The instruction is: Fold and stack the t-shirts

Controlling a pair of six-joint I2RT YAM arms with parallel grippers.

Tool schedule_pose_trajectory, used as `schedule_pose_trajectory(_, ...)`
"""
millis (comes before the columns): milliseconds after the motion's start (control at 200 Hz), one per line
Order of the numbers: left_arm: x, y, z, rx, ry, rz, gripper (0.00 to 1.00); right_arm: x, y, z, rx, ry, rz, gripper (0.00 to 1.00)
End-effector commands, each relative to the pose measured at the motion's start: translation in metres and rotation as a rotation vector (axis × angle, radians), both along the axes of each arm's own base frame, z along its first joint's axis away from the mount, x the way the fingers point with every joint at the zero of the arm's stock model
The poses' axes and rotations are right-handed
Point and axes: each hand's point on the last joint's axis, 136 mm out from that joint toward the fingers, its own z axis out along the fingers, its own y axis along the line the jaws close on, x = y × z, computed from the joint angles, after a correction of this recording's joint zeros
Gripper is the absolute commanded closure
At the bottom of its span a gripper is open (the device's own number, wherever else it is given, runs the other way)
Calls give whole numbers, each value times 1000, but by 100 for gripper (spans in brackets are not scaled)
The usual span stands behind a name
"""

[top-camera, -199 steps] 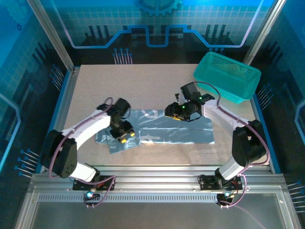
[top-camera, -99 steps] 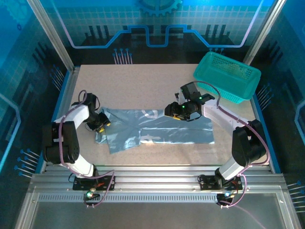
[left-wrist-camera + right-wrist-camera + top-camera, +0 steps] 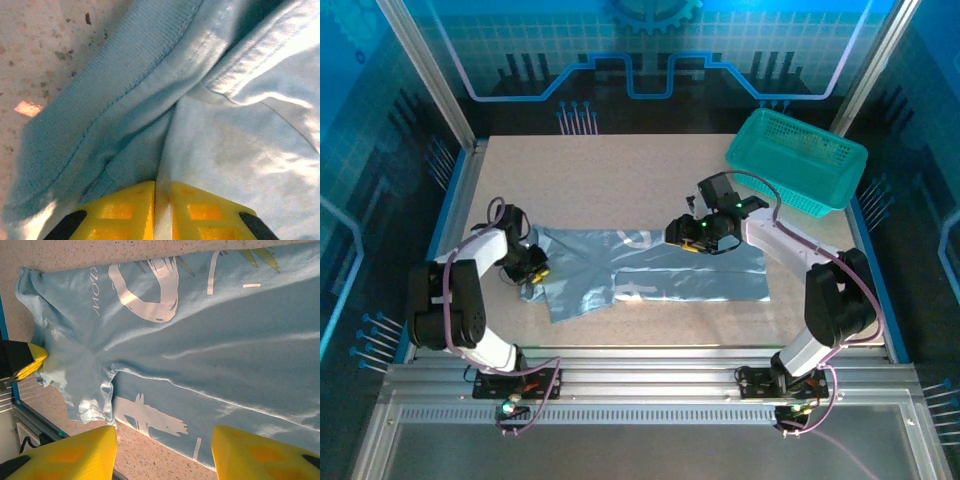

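Note:
A pale grey-blue t-shirt lies spread across the middle of the table, its white lettering partly showing. My left gripper is low at the shirt's left end. In the left wrist view its yellow fingers stand shut with a thin fold of the t-shirt pinched between them. My right gripper hovers over the shirt's far edge near the middle. In the right wrist view the right gripper is open and holds nothing, above the t-shirt and its white print.
A teal mesh basket stands at the back right corner. Bare speckled table stretches behind the shirt and in front of it. Blue rails edge the table left and right.
My left arm swung from the shirt's lower-left part out to its left end, and its fingers closed on the fabric there. The right arm stayed still.

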Motion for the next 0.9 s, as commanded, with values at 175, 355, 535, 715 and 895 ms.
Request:
schedule_pose_trajectory(175,2,-7,10,-30,-33,2,93,4,6,3,13,-7,13,46)
schedule_pose_trajectory(355,-2,-13,14,-31,-45,-1,100,3,6,2,10,-5,16,46)
schedule_pose_trajectory(535,-14,-12,23,-17,-46,21,100,3,6,2,13,-4,17,46)
schedule_pose_trajectory(715,-32,-13,26,-20,-23,54,100,4,7,1,15,-3,17,46)
schedule_pose_trajectory(895,-43,-17,27,-30,-24,104,100,4,7,1,17,-1,21,46)
